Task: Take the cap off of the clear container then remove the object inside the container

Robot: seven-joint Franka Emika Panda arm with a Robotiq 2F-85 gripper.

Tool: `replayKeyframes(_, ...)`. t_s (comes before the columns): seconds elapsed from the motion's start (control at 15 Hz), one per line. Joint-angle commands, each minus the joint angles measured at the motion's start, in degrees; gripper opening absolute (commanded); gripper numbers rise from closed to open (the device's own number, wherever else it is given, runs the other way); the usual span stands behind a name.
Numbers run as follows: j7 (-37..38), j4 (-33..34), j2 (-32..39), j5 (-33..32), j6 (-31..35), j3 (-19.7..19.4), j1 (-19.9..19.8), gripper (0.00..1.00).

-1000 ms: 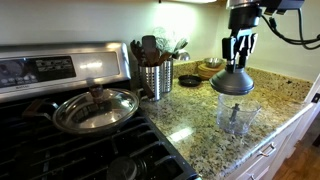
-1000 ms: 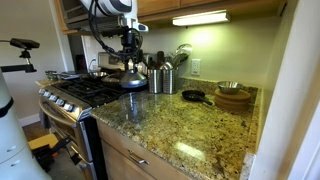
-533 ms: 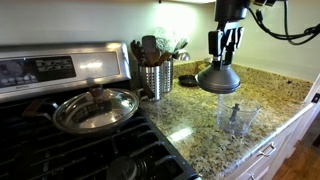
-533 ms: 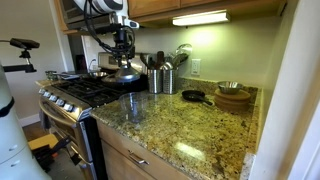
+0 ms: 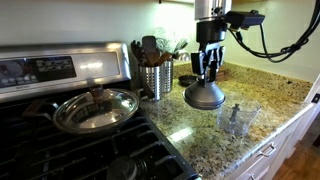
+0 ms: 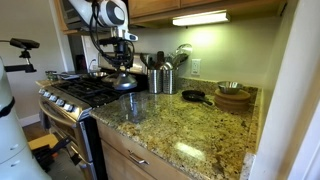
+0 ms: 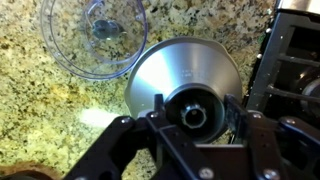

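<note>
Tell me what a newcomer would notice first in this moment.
The gripper holds the grey domed cap by its knob, between the stove and the cup. Beside it, the uncovered clear container sits on the granite counter with a small dark object inside. A shiny lidded pan rests on the stove.

In an exterior view, cam sits close over stove (image 5: 30, 150), facing across counter (image 5: 275, 100) to back wall (image 5: 90, 20). In an exterior view, cam way farther out in room, angled along counter (image 6: 190, 130) front. Both exterior views share stove, utensil canister (image 5: 155, 80). Wrist cam straight down, super near lid (image 7: 185, 75), counter.
</note>
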Motion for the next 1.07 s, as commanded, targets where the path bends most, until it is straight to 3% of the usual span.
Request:
replayKeyframes(0.0, 2.1, 3.7, 5.8, -1.1, 1.4, -0.5, 1.5, 0.35)
replayKeyframes(0.53, 1.6, 8.0, 14.2, -1.1, 3.1, -1.7, 3.3, 0.35)
replayKeyframes(1.0, 1.2, 7.1, 17.5, 0.0, 7.4, -3.0, 3.0, 0.35)
